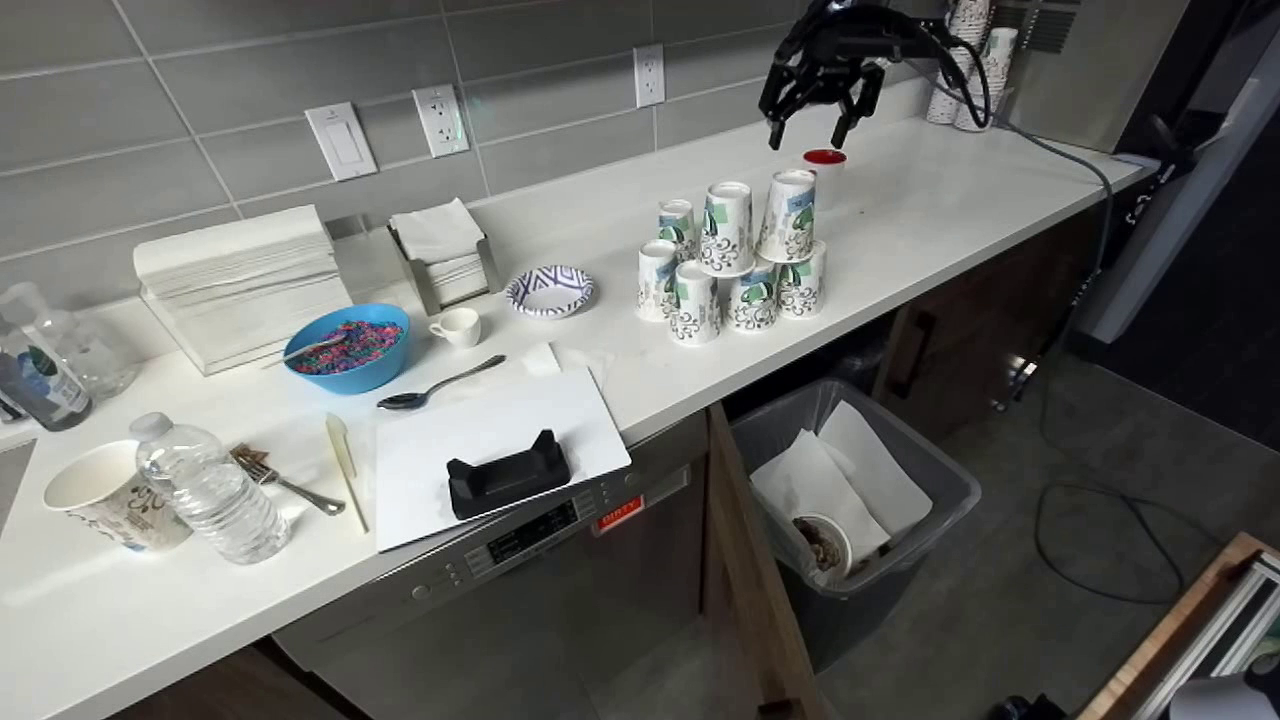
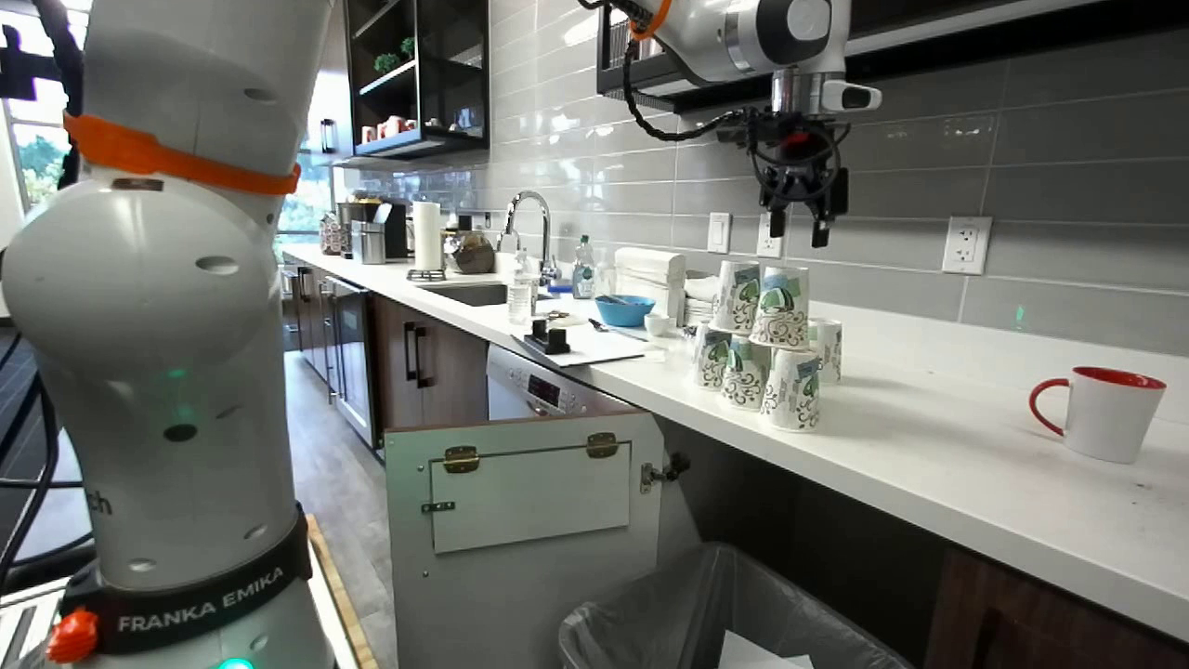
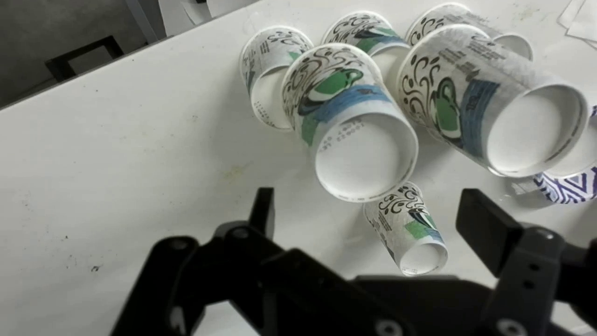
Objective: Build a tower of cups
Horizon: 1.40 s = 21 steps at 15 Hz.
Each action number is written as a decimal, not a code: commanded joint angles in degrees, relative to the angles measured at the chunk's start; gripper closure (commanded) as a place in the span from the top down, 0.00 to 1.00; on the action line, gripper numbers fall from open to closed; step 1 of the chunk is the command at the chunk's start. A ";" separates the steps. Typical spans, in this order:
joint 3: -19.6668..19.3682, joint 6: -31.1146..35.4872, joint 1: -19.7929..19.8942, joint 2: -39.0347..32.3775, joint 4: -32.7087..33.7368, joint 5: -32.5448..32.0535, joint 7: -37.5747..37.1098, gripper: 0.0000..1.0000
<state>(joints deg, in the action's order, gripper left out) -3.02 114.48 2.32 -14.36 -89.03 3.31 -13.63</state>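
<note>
Several white cups with green logos stand upside down on the counter, and two more sit side by side on top of their front row as a second level of the tower. The upper cups (image 1: 727,230) (image 1: 790,222) show in both exterior views and, in the wrist view, as the nearest cups (image 3: 340,93) (image 3: 443,107). Behind them, toward the wall, a lower cup (image 3: 396,210) stands by itself on the counter. My gripper (image 2: 799,234) hangs above the stack, apart from every cup. Its black fingers (image 3: 485,228) are spread wide with nothing held between them.
A white mug with red inside (image 2: 1110,413) stands on the counter farther along. A patterned dish (image 1: 549,292) and a blue bowl (image 1: 350,350) lie on the opposite side of the stack from the mug. The tiled wall (image 2: 1068,186) runs behind; the bin (image 1: 850,490) is below the front edge.
</note>
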 commanded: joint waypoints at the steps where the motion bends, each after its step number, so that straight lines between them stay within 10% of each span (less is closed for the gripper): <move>1: 0.26 1.23 -2.09 0.93 0.60 -4.35 -1.00 1.00; 21: 8.25 -7.40 -8.41 -25.52 30.68 -8.43 31.70 1.00</move>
<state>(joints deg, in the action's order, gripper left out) 5.04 112.32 -5.73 -33.09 -67.86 -3.94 14.73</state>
